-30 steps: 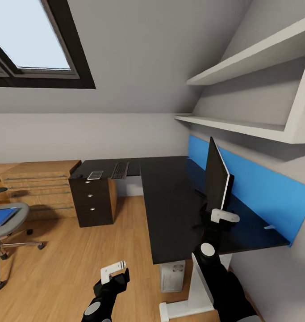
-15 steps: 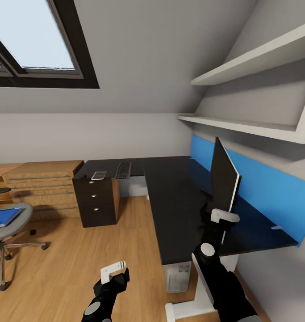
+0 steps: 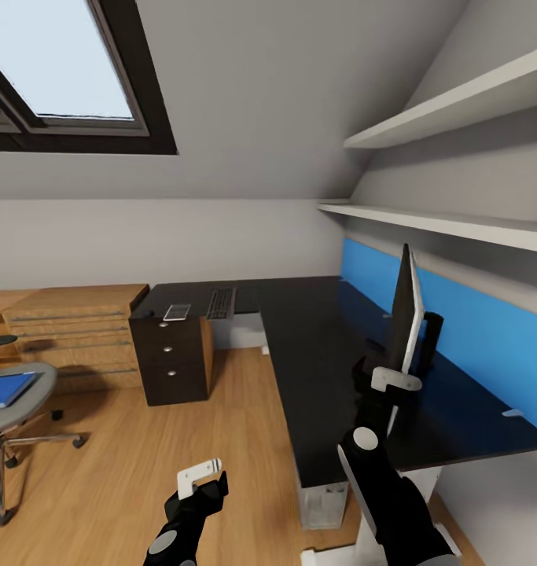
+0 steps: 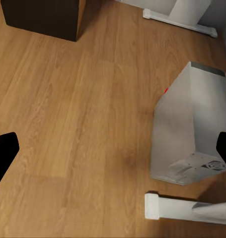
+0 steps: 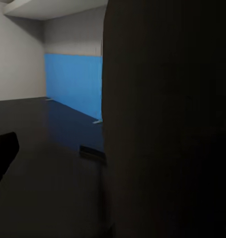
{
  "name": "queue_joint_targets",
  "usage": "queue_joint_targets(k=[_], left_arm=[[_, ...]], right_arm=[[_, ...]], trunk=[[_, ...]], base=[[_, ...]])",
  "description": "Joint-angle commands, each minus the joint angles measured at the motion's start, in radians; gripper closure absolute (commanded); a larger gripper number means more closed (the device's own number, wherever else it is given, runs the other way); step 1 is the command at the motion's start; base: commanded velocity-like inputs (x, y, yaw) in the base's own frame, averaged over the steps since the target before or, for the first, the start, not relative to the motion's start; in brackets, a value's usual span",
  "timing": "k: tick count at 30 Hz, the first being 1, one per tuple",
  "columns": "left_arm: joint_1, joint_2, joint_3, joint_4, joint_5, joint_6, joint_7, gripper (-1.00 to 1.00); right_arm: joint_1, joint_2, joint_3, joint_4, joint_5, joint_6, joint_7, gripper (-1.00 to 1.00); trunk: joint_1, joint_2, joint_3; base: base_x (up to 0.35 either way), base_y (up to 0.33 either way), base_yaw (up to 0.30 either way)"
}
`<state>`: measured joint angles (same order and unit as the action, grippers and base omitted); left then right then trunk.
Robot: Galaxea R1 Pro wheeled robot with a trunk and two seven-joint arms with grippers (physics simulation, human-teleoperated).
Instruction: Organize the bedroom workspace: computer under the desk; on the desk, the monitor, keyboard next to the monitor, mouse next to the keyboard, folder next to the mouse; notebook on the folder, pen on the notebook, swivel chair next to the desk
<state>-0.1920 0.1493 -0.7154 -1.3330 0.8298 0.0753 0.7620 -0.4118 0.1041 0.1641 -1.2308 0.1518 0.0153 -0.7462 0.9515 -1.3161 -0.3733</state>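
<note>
One monitor [image 3: 406,314]; one keyboard [image 3: 220,303]; one swivel chair [image 3: 9,409]; one computer [image 4: 189,124]; two wall shelves [image 3: 449,106].

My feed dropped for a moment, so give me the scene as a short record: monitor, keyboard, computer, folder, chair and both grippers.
monitor: upright on the desk, seen edge-on
right gripper: at the monitor's lower edge; grip unclear
left gripper: open, empty, over the floor
keyboard: far end of the desk
computer: on the floor under the desk
folder: blue, on the chair seat
chair: away from the desk
</note>
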Motion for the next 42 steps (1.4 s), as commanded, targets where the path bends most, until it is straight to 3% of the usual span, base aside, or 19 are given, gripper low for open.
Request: queue_joint_targets(k=[1,15,31,42], left_arm=[[-0.001,0.001,-0.002,-0.002,0.002,0.004,0.007,-1.00],[-0.001,0.001,-0.003,-0.002,0.002,0.004,0.007,-1.00],[-0.001,0.001,-0.003,-0.002,0.002,0.004,0.007,-1.00],[-0.001,0.002,0.004,-0.005,0.002,0.004,0.008,-1.00]], right_arm=[[-0.001,0.000,0.001,0.001,0.005,0.002,-0.004,-1.00],[-0.001,0.000,0.001,0.001,0.005,0.002,-0.004,-1.00],[-0.001,0.000,0.003,0.004,0.005,0.003,-0.002,-1.00],[-0.001,0.000,0.003,0.009,0.002,0.002,0.001,-1.00]], trunk=[[0.001,-0.001,-0.001],[0.001,-0.001,-0.001],[0.001,-0.001,-0.001],[0.001,-0.001,-0.001]], base=[[0.252,0.111,0.000],[0.016,0.013,0.000],[-0.314,-0.017,0.000],[-0.208,-0.238,0.000]])
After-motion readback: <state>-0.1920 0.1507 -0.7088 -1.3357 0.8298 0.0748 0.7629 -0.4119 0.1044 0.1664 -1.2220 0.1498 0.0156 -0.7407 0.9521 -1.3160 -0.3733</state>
